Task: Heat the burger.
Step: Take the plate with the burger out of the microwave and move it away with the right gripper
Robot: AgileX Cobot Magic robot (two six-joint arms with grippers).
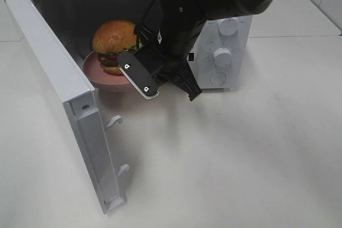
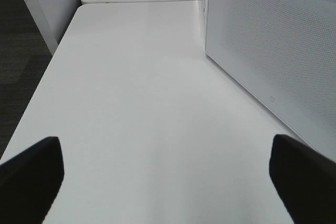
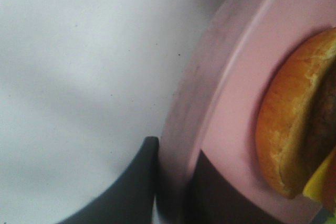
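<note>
The burger (image 1: 114,37), with a golden-brown bun, sits on a round pink plate (image 1: 101,78) in the mouth of the open white microwave (image 1: 224,52). My right gripper (image 1: 155,90) reaches across from the upper right to the plate's near right rim. In the right wrist view its two dark fingers (image 3: 137,182) stand on either side of the plate's rim (image 3: 210,77), shut on it, with the burger (image 3: 291,129) close by. My left gripper (image 2: 168,182) is open and empty over bare table; it does not show in the exterior view.
The microwave door (image 1: 59,84) is swung wide open toward the front left, with its latch hooks (image 1: 115,121) sticking out. The control knobs (image 1: 223,56) are on the right of the microwave's front. The perforated door panel (image 2: 273,51) stands beside my left gripper.
</note>
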